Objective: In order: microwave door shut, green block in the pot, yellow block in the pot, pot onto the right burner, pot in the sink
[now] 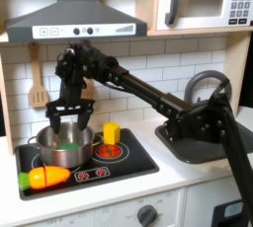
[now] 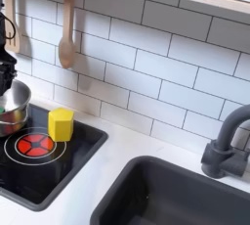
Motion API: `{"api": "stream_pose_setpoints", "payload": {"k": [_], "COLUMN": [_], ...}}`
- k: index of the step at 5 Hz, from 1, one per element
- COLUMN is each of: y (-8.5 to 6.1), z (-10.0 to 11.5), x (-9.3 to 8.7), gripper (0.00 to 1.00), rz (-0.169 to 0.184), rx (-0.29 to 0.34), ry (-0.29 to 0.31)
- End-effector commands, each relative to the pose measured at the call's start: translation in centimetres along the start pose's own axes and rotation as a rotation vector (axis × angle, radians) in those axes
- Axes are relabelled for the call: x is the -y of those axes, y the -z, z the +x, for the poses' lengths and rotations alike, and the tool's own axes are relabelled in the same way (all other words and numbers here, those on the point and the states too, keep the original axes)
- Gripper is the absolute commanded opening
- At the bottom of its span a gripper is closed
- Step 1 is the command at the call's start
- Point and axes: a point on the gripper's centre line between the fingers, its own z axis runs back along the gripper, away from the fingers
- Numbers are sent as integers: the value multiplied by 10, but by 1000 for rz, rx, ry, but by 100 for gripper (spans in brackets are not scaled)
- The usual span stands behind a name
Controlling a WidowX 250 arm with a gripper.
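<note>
The silver pot (image 1: pixel 64 146) sits on the burner at the first exterior view's left, and the green block (image 1: pixel 69 147) lies inside it. My gripper (image 1: pixel 64 115) hangs open just above the pot's rim, with nothing between its fingers. Just behind the red burner beside the pot stands the yellow block (image 1: pixel 112 133), upright; it also stands on the cooktop in the second exterior view, yellow block (image 2: pixel 62 124), with the pot's edge (image 2: pixel 14 107) at the second exterior view's left. The microwave door (image 1: pixel 199 1) is shut. The dark sink (image 1: pixel 206 142) lies at the first exterior view's right.
An orange toy carrot (image 1: pixel 44 178) lies at the cooktop's front left corner. A wooden spatula (image 2: pixel 65 28) hangs on the tiled wall. The dark faucet (image 2: pixel 225 141) rises behind the sink basin (image 2: pixel 186 195). A range hood (image 1: pixel 74 19) overhangs the stove.
</note>
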Motion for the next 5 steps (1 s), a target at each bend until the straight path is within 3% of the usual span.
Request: {"api": "stream_pose_setpoints", "payload": {"k": [1, 3, 4, 5], "y": [2, 10, 21, 25], "z": [0, -8, -12, -12], "x": [4, 4, 8, 15], "gripper": [100, 100, 100, 100], "rz": [-5, -31, -60, -88], "rx": [-18, -42, -74, -83], "ry": [-27, -23, -14, 28]}}
